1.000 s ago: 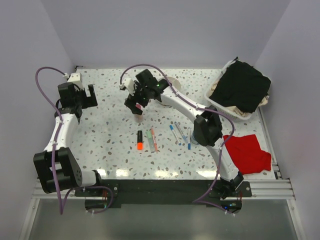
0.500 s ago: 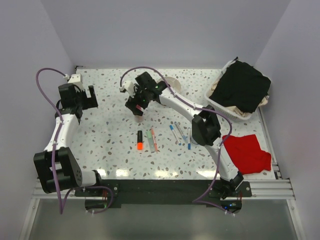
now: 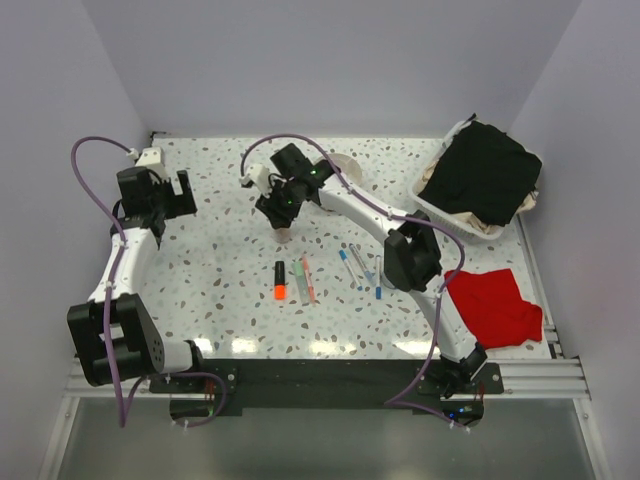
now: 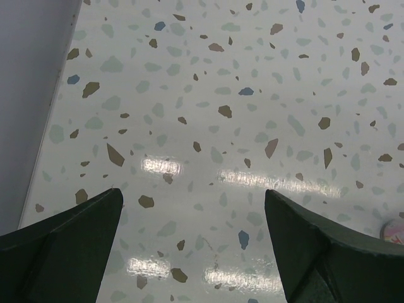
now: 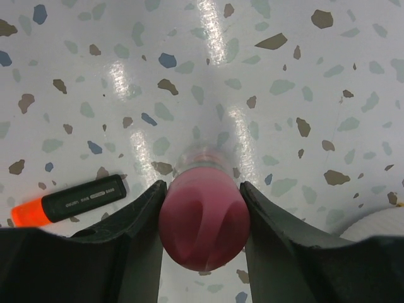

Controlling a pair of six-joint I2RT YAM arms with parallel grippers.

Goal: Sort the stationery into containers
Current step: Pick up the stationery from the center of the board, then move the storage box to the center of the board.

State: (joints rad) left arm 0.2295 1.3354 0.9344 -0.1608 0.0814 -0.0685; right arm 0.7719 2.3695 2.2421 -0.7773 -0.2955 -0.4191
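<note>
Speckled terrazzo table (image 3: 220,270) fills the overhead view, walled in pale grey. The right gripper (image 3: 284,222) reaches toward the middle of the far half and sits down over the pink-capped stubby stick (image 3: 285,236), which stands on the table. At 6 o'clock from the stick lies the orange-and-black highlighter (image 3: 279,281), with the thin pink and green pens (image 3: 305,279) just beside it at its 3 o'clock and the slim blue-and-white pens (image 3: 360,266) farther that way. The round white bowl (image 3: 344,166) shows at 1 o'clock from the gripper, partly hidden by the arm. A white slatted basket (image 3: 432,203) holding black cloth (image 3: 485,178) fills the 2 o'clock corner, and a red cloth (image 3: 495,305) lies at 4 o'clock. The left gripper (image 3: 165,195) hangs at 10 o'clock, well apart from all the stationery. From the left wrist, its fingers (image 4: 63,252) are spread wide over bare table. From the right wrist, both fingers (image 5: 129,246) press against the sides of the stick's pink cap (image 5: 204,221), pinching it, with the highlighter at its 9 o'clock.
</note>
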